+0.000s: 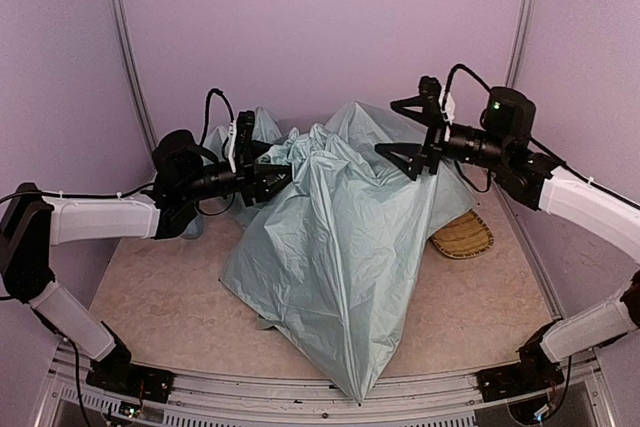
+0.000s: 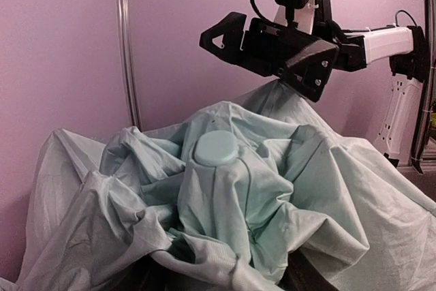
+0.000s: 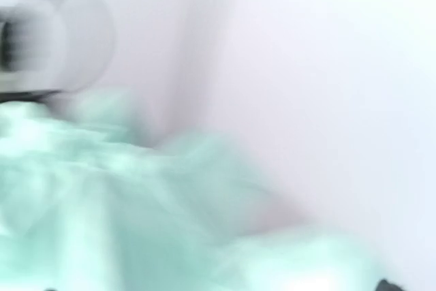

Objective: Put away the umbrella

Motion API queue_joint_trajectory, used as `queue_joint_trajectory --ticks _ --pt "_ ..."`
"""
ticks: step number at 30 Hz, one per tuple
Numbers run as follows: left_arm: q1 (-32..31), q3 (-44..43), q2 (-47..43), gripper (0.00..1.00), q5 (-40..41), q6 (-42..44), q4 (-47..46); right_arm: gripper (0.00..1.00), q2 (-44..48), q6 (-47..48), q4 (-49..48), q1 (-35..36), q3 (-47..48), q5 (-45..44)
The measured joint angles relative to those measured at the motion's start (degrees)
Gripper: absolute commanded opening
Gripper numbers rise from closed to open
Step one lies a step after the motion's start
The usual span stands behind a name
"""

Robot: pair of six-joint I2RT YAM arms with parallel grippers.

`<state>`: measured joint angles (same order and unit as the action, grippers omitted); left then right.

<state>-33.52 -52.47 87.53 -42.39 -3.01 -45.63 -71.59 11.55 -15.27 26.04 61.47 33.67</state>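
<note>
the umbrella [image 1: 335, 247] is held up above the desk, its mint-green fabric hanging in folds. one point of its fabric hangs over the desk [image 1: 150, 297] edge at 6 o'clock, and the bulk hangs from the centre back toward 12. the left gripper [image 1: 272, 179] presses into the folds at 10 o'clock; whether it pinches the cloth cannot be told. a round pale green cap [image 2: 214, 149] pokes up among the folds before it. the right gripper [image 1: 402, 132] sits at the fabric's peak at 1 o'clock, jaws spread wide. a woven tray [image 1: 465, 237] peeks out at 3 o'clock. the right wrist view is a blur.
</note>
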Motion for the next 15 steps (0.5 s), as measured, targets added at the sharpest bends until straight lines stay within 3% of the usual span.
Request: queue_joint_trajectory --ticks 4,9,14,15 --pt "-2.1 0.0 0.3 0.00 -1.9 1.0 0.3 1.00 -8.7 7.3 9.3 8.6 6.7 7.4" --pt "-5.0 0.0 0.9 0.00 -2.7 2.0 -0.6 0.99 -16.8 9.5 13.3 11.6 9.2 11.7" --pt "-6.9 -0.4 4.8 0.00 -2.7 0.7 -3.7 0.89 -21.3 9.1 13.3 14.5 10.9 16.3" --pt "-7.0 -0.6 5.8 0.00 -2.8 0.2 -4.5 0.82 -21.6 8.5 13.1 14.7 10.9 16.6"
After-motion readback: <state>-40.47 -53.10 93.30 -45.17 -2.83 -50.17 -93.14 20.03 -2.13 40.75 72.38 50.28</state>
